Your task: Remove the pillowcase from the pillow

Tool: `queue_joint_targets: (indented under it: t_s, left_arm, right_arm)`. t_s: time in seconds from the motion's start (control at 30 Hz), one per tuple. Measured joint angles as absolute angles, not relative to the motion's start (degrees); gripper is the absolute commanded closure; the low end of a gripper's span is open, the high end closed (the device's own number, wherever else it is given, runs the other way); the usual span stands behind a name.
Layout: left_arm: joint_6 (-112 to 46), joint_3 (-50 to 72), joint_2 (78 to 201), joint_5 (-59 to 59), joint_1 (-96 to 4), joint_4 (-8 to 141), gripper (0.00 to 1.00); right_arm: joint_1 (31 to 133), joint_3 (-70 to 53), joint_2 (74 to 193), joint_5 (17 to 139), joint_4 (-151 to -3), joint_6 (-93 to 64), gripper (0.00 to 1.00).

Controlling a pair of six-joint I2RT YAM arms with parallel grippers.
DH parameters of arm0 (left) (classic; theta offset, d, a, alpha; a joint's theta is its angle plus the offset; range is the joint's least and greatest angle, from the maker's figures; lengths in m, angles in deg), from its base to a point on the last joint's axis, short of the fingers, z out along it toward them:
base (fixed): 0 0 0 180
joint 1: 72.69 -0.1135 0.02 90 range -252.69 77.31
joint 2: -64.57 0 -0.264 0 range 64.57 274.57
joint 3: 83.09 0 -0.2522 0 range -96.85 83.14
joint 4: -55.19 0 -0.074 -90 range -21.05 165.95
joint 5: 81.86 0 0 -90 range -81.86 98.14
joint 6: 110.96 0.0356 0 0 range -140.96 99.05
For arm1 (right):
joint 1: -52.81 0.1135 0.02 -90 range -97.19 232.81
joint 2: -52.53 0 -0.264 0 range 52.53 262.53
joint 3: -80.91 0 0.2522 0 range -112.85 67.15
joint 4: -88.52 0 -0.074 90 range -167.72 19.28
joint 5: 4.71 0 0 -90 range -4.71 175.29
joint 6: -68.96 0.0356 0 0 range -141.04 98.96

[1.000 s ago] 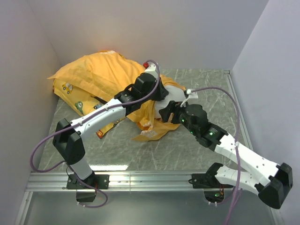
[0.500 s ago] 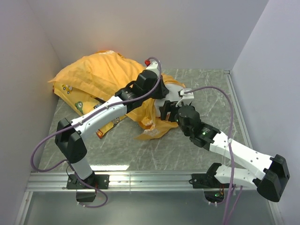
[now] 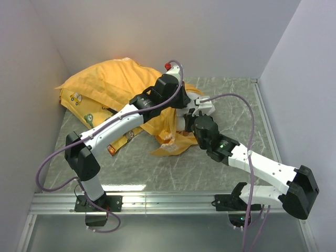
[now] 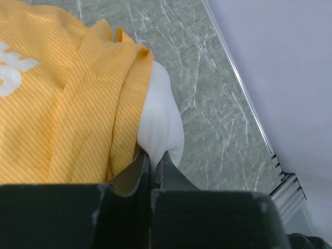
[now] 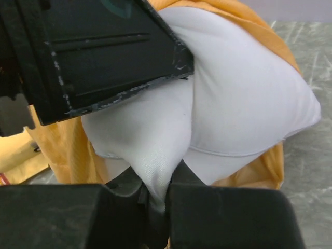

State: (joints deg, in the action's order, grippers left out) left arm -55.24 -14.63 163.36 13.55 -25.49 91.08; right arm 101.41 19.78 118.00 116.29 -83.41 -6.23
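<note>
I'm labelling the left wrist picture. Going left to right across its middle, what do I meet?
pillowcase → pillow → table → wall

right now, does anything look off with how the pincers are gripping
Yes: the left pincer and right pincer are both shut on the white pillow where it pokes out. Neither appears to hold the orange pillowcase, so nothing pulls the cover off.
</note>
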Motion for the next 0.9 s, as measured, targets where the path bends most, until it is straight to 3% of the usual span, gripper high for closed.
queue_joint_targets:
  t_s: [0.07, 0.1, 0.2, 0.37, 0.57, 0.73, 0.9]
  left_arm:
    - [-54.71, -15.29, 163.36, 13.66, -25.49, 91.47, 0.75]
    - [-54.36, -15.68, 163.36, 13.85, -25.47, 91.6, 0.54]
    - [-53.71, -17.34, 163.09, 14.14, -25.44, 90.66, 0.26]
    - [-52.02, -19.29, 158.44, 18.14, -25.86, 91.84, 0.16]
    - [-51.81, -18.06, 146.5, 33.98, -32.07, 96.21, 0.1]
    - [-54.34, -7.09, 136.36, 40.58, -48.11, 95.56, 0.04]
    - [-58.8, -4.64, 141.04, 37.26, -60.24, 94.7, 0.01]
  right_arm:
    - [101.47, 19.1, 117.72, 117.67, -82.47, -5.66, 1.0]
    - [101.52, 18.6, 117.48, 118.3, -81.86, -5.44, 1.0]
    - [101.38, 17.74, 116.08, 120.71, -79.04, -4.48, 1.0]
    - [99.66, 17.74, 113.5, 121.04, -75.5, -2.25, 1.0]
    - [95.96, 17.53, 112.1, 119.88, -71.63, -0.68, 1.0]
    - [94.32, 16.52, 111.99, 117.78, -69.49, 0.18, 1.0]
    - [92.82, 16.08, 111.93, 115.66, -68.64, 0.57, 1.0]
